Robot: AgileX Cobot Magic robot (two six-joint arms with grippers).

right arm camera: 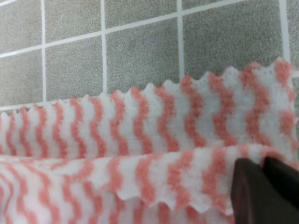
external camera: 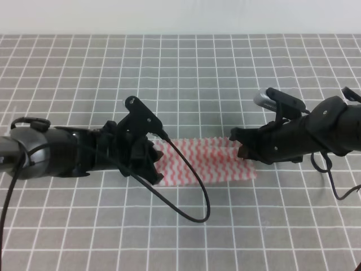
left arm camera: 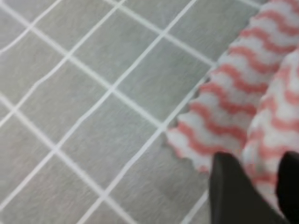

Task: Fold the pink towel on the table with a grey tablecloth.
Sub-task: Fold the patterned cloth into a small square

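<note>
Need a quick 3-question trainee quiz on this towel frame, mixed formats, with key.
1. True or false: the towel lies flat in a single layer.
2. Which gripper is at the towel's right end? A) left gripper B) right gripper
3. Fill in: the tablecloth is grey with a white ____.

Key:
1. False. The wrist views show one layer lapped over another.
2. B. In the right wrist view its fingers pinch the upper layer.
3. Grid.
</note>
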